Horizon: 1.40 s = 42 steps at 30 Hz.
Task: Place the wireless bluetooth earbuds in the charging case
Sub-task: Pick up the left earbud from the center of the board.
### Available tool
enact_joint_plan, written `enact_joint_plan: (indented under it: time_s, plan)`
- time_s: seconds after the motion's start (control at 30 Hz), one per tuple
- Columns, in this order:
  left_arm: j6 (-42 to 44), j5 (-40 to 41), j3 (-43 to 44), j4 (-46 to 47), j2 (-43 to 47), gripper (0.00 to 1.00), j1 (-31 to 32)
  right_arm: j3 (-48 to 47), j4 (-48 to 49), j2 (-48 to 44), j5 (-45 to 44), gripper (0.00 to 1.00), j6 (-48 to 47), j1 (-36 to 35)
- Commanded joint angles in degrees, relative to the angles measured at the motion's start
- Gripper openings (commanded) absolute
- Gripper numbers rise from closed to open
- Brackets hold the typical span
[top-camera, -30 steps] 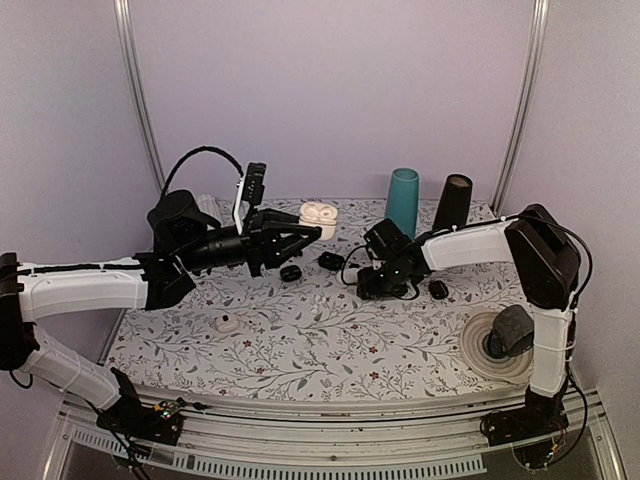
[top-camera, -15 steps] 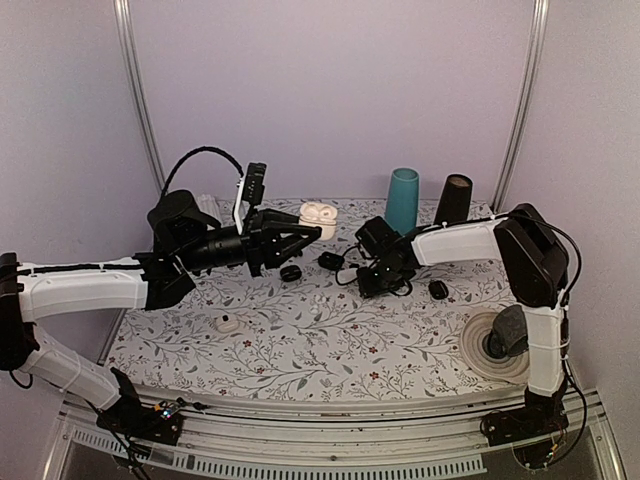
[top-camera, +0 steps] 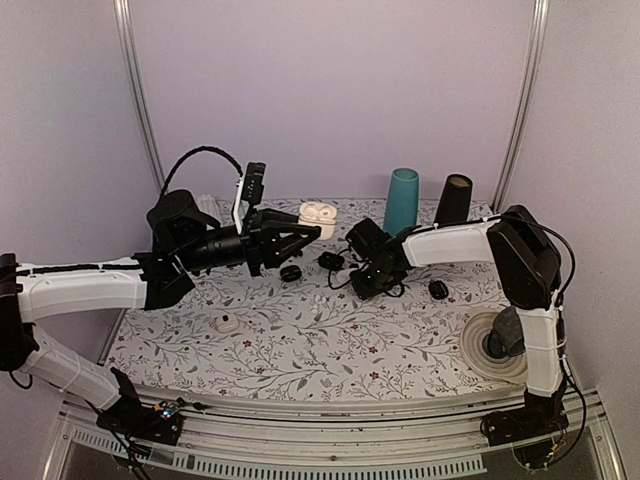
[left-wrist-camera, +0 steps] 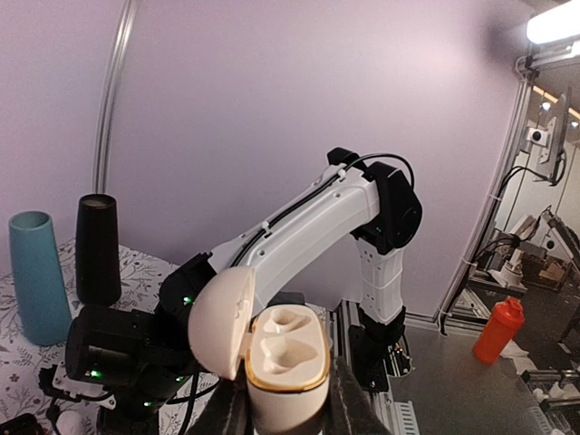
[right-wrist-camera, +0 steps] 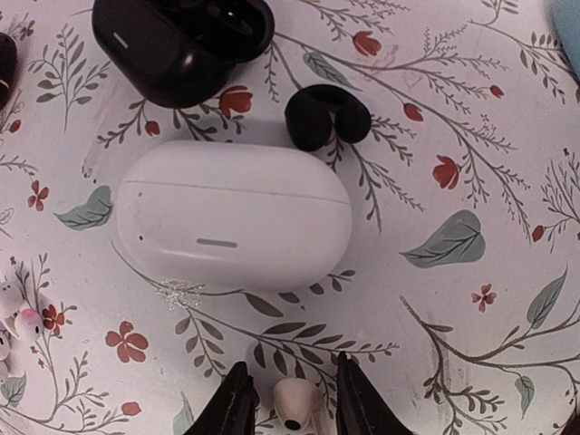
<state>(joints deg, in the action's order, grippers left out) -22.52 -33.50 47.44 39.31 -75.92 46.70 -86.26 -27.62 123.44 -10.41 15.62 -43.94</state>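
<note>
Straddling the small white glossy earbud (right-wrist-camera: 294, 405) that lies on the floral-patterned desk (right-wrist-camera: 435, 299), the right claw (right-wrist-camera: 292, 376) stands narrowly spread. A sliver of desk shows on each side of the bud, so by the look of it nothing is pinched yet. The bud sits right of centre in the far half of the desk, just beside a closed white pebble-shaped case (right-wrist-camera: 234, 213). Up in the air to the left, the left claw (left-wrist-camera: 290, 408) is pinching the body of the open white glossy charging case (left-wrist-camera: 288, 358), with its domed lid (left-wrist-camera: 220, 322) swung back and both sockets bare.

The main risk is the pinch itself. The bud is tiny, rounded and slick, so an uneven squeeze could squirt it out across the desk or roll it against the closed white case. It could also come up crooked, and a bud turned the wrong way in the claw would not seat in its socket. A low sweep of the fingers might nudge the closed case or the black rounded earpiece (right-wrist-camera: 326, 113) on that case's other side. The held case is gripped only low on its body, so a push from the bud on insertion could tip or slide it in the left claw. I cannot tell where the second bud lies
</note>
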Motion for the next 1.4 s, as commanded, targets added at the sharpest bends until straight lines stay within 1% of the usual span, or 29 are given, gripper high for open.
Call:
enact_joint_plan:
  time_s: [0.0,0.13,0.33,0.63,0.7,0.83,0.97,1.1,1.37]
  plan:
    - [-0.1,0.8,0.6,-0.2,1.6,0.00,-0.7,0.1,-6.0,3.9,-0.7,0.31,-1.1,-0.7]
    - [0.1,1.0,0.6,-0.2,1.6,0.00,-0.6,0.0,-6.7,3.9,-1.1,0.30,-1.0,-0.9]
    - [0.3,1.2,0.6,-0.3,1.7,0.00,-0.7,-0.2,-7.5,3.6,-1.0,0.25,-1.0,-1.4]
    - [0.5,1.5,0.5,-0.5,1.7,0.00,-0.7,-0.2,-8.7,2.9,-0.3,0.20,0.0,-1.4]
    - [0.5,1.5,0.4,-0.5,1.8,0.00,-0.7,-0.2,-8.7,2.5,0.0,0.16,0.2,-1.4]
    - [0.6,1.7,0.4,-0.6,1.7,0.00,-0.7,-0.2,-8.3,2.4,0.4,0.15,0.4,-1.4]
    - [0.7,2.1,0.3,-0.8,1.8,0.00,-0.7,-0.2,-7.8,2.3,1.1,0.10,0.8,-1.0]
    - [0.8,3.1,-0.2,-1.1,2.1,0.00,-0.8,1.0,-5.9,0.3,1.5,0.08,2.0,-0.3]
    - [0.0,6.5,-1.7,-1.1,2.6,0.00,-1.7,4.9,-0.7,-6.4,1.4,0.05,4.3,0.3]
